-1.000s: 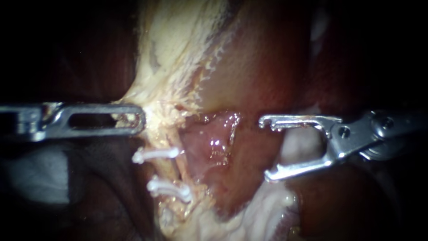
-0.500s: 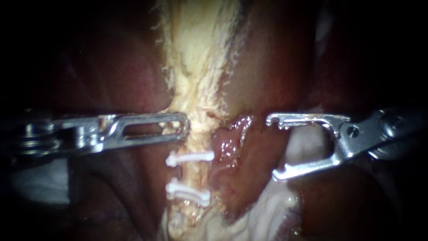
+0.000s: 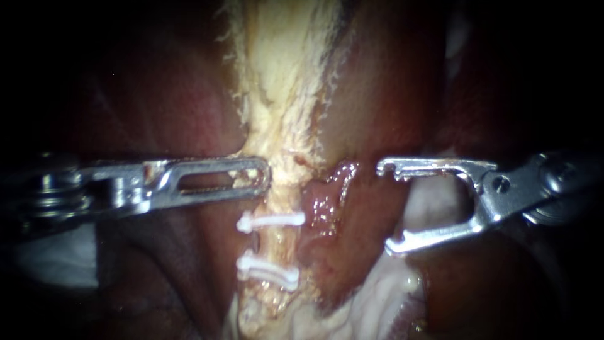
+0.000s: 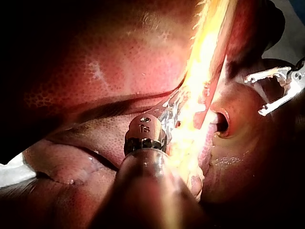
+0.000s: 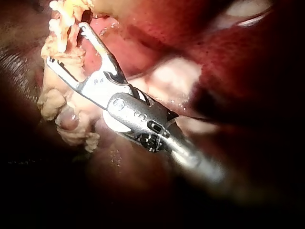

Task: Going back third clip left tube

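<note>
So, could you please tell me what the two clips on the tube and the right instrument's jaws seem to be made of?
The upper clip and lower clip on the tube look like white plastic: matt, opaque, without glints. The right instrument, its jaws open, looks like polished metal: silvery, with bright reflections along its edges.

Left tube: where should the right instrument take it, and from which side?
Probably the bare stretch of the left tube between the upper clip and lower clip, from the right: it runs upright, the right instrument's open jaws face it, and the left instrument grips it just above.
</note>
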You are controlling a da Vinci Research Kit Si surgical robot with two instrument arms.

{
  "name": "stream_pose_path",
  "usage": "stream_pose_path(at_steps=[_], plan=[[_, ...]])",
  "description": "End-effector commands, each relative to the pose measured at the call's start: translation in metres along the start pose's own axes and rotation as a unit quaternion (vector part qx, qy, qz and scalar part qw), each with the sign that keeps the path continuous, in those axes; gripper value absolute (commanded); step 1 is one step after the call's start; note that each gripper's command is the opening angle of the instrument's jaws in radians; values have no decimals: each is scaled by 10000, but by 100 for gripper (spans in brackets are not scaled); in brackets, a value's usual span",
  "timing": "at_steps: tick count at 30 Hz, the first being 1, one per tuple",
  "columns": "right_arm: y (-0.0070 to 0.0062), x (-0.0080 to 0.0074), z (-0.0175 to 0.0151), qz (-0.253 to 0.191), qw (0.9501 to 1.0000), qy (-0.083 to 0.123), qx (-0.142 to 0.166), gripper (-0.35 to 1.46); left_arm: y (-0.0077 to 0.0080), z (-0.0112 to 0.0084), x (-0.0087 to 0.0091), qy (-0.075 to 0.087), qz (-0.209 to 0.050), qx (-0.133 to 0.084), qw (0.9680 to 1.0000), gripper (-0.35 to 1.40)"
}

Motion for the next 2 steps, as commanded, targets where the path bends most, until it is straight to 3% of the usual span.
stream_pose_path(at_steps=[1,2], plan=[[0,0,0,0,10000,-1,0,60,0,-1,0,3,0,2,10000,-35],[0,0,0,-2,10000,-1,-5,60,0,-1,0,3,0,2,10000,-35]])
